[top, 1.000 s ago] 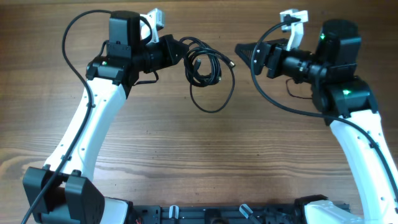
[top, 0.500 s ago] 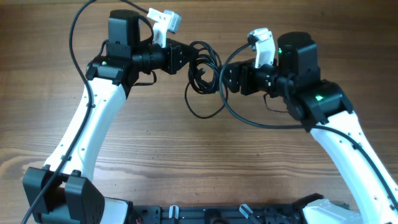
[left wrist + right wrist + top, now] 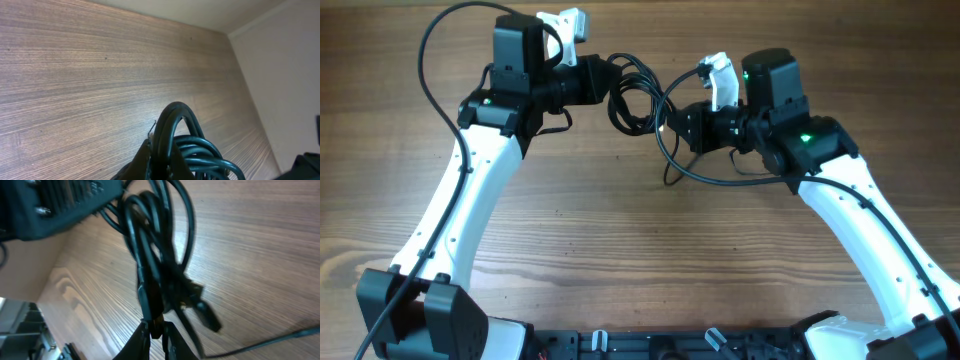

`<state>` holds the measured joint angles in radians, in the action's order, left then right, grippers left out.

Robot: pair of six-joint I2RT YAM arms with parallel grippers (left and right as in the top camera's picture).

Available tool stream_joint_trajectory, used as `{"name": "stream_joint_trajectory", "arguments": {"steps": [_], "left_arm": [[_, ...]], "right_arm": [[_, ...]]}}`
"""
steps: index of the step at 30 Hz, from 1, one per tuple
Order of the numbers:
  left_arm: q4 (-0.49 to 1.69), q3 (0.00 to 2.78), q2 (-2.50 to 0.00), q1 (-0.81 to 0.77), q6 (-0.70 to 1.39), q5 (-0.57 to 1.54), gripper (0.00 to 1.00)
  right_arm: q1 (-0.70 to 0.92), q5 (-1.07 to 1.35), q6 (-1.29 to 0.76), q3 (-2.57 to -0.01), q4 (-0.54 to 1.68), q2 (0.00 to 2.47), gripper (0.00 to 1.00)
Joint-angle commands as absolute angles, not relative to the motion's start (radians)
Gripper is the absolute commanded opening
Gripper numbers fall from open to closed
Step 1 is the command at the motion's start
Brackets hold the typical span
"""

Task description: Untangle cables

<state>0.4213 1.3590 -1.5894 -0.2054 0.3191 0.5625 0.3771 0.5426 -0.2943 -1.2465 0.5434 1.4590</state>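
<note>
My left end effector (image 3: pixel 605 80) is pressed onto the cables (image 3: pixel 636 96), pinching the bundle at its upper left side. In my left wrist view a tight bend of several black strands rises out from between my two fingers. The wooden surface (image 3: pixel 620 250) lies behind it and a pale wall (image 3: pixel 285 75) stands off to the right. My right end effector (image 3: pixel 676 126) sits at the opposite, lower right side of the same bundle, and its fingers are clamped on one strand. In my right wrist view the tips meet around a black cord at the bottom of the picture, and the rest of the coil climbs from there toward my left end effector at the top left. A small connector plug (image 3: pixel 206 316) sticks out of the tangle just beside that grip, pointing down and right. The cables hang as loose overlapping loops between my two end effectors, near the far middle of the surface. One loop droops below my right end effector; I cannot tell whether it touches the surface
</note>
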Motion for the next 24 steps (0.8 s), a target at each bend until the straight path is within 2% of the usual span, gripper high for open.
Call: {"name": "stream_joint_trajectory", "arguments": {"steps": [1, 5, 13, 15, 19, 20, 22, 24], "left_arm": [[0.414, 1.375, -1.575, -0.205, 0.363, 0.580, 0.04], [0.414, 1.375, -1.575, -0.216, 0.382, 0.601, 0.04], [0.429, 1.375, -1.575, -0.313, 0.382, 0.612, 0.04], [0.424, 1.375, -1.575, -0.329, 0.432, 0.588, 0.04], [0.461, 1.375, -1.575, -0.303, 0.926, 0.327, 0.04], [0.477, 1.375, -1.575, -0.298, 1.065, 0.262, 0.04], [0.499, 1.375, -1.575, -0.298, 1.219, 0.194, 0.04], [0.541, 1.375, -1.575, -0.298, 1.586, 0.167, 0.04]], "right_arm": [[0.382, 0.600, -0.326, -1.261, 0.528, 1.467, 0.10], [0.402, 0.594, -0.384, -1.261, 0.459, 1.467, 0.10], [0.451, 0.250, -0.720, -1.261, 0.397, 1.483, 0.09], [0.451, 0.202, -0.732, -1.262, 0.393, 1.485, 0.12], [0.451, 0.214, -0.704, -1.276, 0.425, 1.443, 0.55], [0.451, 0.213, -0.698, -1.283, 0.449, 1.419, 0.69], [0.451, 0.213, -0.686, -1.285, 0.469, 1.391, 0.76], [0.451, 0.226, -0.704, -1.285, 0.522, 1.377, 0.77]]}}
